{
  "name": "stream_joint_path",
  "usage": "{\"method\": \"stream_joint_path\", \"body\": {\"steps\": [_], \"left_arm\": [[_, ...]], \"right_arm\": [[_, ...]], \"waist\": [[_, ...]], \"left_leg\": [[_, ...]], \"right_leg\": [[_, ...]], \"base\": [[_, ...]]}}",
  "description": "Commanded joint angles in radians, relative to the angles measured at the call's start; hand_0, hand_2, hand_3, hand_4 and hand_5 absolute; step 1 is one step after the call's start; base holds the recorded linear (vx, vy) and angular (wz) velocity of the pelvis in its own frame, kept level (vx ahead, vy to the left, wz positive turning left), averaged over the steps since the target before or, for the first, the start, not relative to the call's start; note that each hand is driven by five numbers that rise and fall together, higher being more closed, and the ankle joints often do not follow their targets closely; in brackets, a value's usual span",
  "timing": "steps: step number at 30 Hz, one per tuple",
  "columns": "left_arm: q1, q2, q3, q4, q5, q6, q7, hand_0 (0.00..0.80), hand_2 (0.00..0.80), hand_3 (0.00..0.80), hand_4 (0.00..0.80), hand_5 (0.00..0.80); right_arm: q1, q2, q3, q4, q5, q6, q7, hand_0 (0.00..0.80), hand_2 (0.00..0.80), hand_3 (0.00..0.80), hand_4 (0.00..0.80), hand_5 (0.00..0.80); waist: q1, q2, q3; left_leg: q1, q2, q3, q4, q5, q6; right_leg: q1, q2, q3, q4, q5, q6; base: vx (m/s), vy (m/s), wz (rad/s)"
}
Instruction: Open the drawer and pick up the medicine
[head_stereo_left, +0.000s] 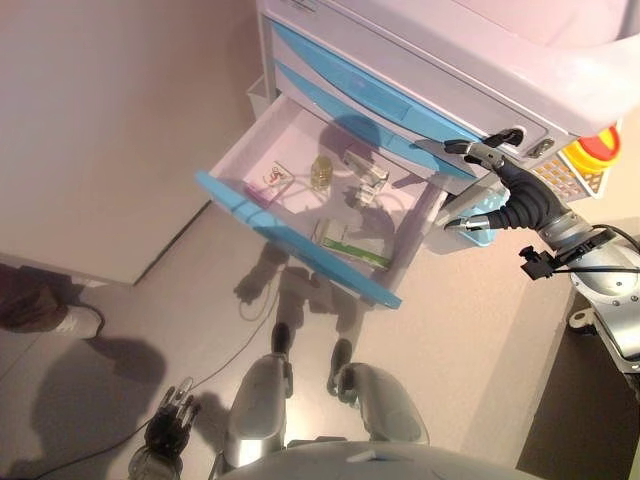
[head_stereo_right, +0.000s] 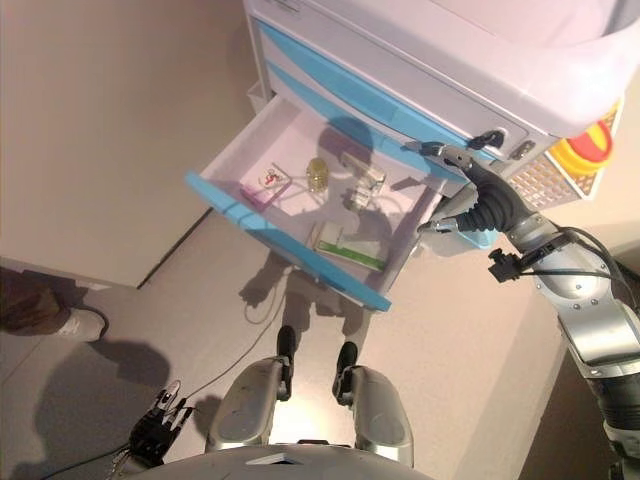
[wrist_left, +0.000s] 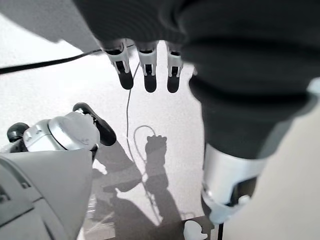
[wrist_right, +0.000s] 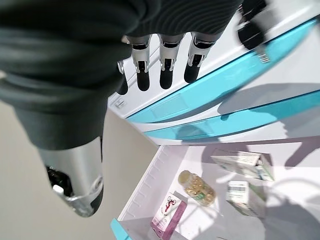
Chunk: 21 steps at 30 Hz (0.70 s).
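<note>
Right wrist view: drawer (wrist_right: 150, 190) holds one bottle (wrist_right: 196, 187), three boxes (wrist_right: 168, 216).

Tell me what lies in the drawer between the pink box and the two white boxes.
The round bottle of yellow capsules lies between the pink box and the white boxes, clearest in the right wrist view.

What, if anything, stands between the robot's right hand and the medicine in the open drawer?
Nothing visible does. The drawer is pulled out and uncovered, with the medicine bottle and small boxes lying in the open. The right hand, fingers relaxed and empty, is beside the drawer's right end, apart from the medicine. The left hand hangs low, uninvolved.
</note>
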<state>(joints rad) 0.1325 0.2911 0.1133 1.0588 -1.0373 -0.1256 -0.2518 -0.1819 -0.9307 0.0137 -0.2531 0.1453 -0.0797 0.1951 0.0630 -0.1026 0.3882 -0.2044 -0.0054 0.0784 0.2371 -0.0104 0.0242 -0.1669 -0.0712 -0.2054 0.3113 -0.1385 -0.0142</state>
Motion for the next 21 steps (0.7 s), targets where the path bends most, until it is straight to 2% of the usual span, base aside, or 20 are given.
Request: {"method": "stream_joint_path", "body": {"steps": [1, 12, 21], "left_arm": [[0.013, 0.060, -0.022, -0.048, 0.034, 0.013, 0.017, 0.000, 0.000, 0.000, 0.000, 0.000], [0.005, 0.082, -0.043, -0.070, 0.043, 0.047, 0.034, 0.000, 0.000, 0.000, 0.000, 0.000], [0.005, 0.103, -0.063, -0.110, 0.038, 0.061, 0.058, 0.000, 0.000, 0.000, 0.000, 0.000]], "right_arm": [[-0.092, -0.034, 0.049, -0.004, -0.011, 0.011, -0.012, 0.000, 0.000, 0.000, 0.000, 0.000], [-0.300, -0.034, 0.230, 0.204, -0.063, 0.027, -0.025, 0.000, 0.000, 0.000, 0.000, 0.000], [-0.463, 0.002, 0.373, 0.401, -0.176, 0.015, -0.114, 0.000, 0.000, 0.000, 0.000, 0.000]], "waist": [[0.033, -0.030, -0.002], [0.078, -0.018, 0.018], [0.117, 0.000, 0.054]], "left_leg": [[-0.021, 0.001, -0.022, 0.073, -0.105, -0.034], [-0.048, -0.001, -0.032, 0.108, -0.112, -0.032], [-0.101, -0.004, -0.049, 0.163, -0.121, -0.027]], "right_leg": [[0.052, -0.081, 0.055, -0.179, 0.166, 0.155], [0.051, -0.096, 0.043, -0.175, 0.168, 0.155], [0.022, -0.103, 0.027, -0.141, 0.162, 0.148]], "base": [[0.039, -0.015, 0.06], [0.026, -0.004, 0.08], [-0.003, -0.002, 0.10]]}}
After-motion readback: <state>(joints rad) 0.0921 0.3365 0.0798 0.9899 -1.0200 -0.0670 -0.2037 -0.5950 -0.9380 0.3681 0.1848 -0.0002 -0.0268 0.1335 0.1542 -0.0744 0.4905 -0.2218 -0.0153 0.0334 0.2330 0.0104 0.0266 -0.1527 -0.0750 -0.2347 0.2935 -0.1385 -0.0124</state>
